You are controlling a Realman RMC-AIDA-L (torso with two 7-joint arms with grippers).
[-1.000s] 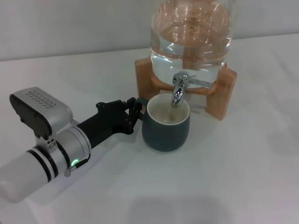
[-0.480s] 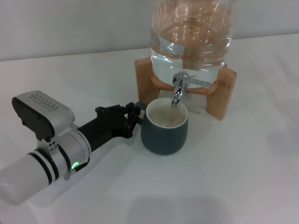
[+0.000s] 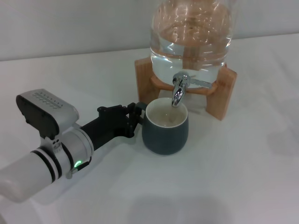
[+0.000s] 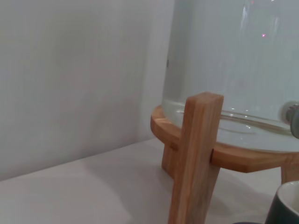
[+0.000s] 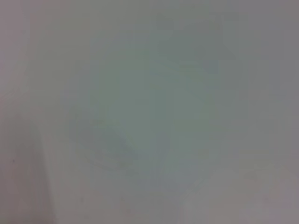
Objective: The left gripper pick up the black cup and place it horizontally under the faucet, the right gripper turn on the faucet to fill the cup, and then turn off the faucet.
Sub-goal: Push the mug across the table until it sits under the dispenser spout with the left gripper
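The black cup stands upright on the white table, cream inside, its mouth right under the spout of the chrome faucet. The faucet is fitted to the big clear glass jar of water. My left gripper, a black claw, reaches in from the left and is closed at the cup's handle side. The left wrist view shows the cup's rim and a bit of the faucet at its edge. No water stream shows. My right gripper is out of view; its wrist view shows only a blank pale surface.
The jar rests on a wooden stand behind the cup; one stand leg fills the left wrist view. The white table stretches to the front and right. A pale wall runs behind.
The cup shifted slightly down under the spout with my left gripper, then stayed put. My left arm's wrist has edged a little to the right.
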